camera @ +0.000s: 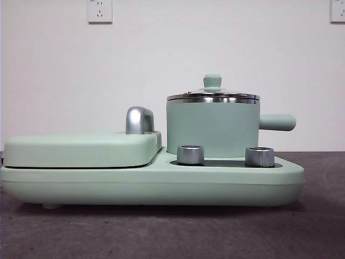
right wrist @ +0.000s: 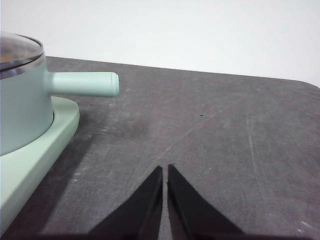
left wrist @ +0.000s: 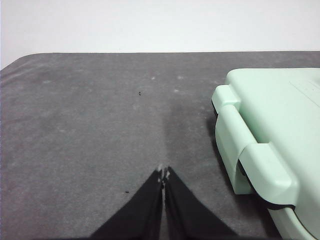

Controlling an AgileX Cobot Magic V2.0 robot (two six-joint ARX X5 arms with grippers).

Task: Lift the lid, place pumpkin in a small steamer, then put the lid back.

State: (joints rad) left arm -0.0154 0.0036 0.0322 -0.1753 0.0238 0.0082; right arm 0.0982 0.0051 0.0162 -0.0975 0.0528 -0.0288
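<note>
Nearest the front camera sat the mint-green base unit [camera: 161,183], two steel dials [camera: 190,154] along its edge. Behind them stood the small steamer [camera: 213,127], the lid [camera: 213,97] resting on its steel rim and the stubby side handle [camera: 276,122] sticking out to one side. Beside it lay the flat griddle cover [camera: 81,148] with its chrome handle [camera: 139,120]. No pumpkin showed anywhere, folks!

The left gripper [left wrist: 163,172] hung over bare table [left wrist: 90,125] just beside the unit's end, jaws pressed together. The right gripper [right wrist: 164,169] waited on the handle side, jaws likewise closed, empty, well apart from the steamer [right wrist: 22,112].

That lid looked like glass: rigid, smooth, breakable, probably light. The little knob [camera: 212,82] was the obvious hold, a narrow target likely to slip from a loose pinch. Plenty of open room lay above the pot and on the table to either side; the side handle and chrome handle were the edges to steer clear of.
</note>
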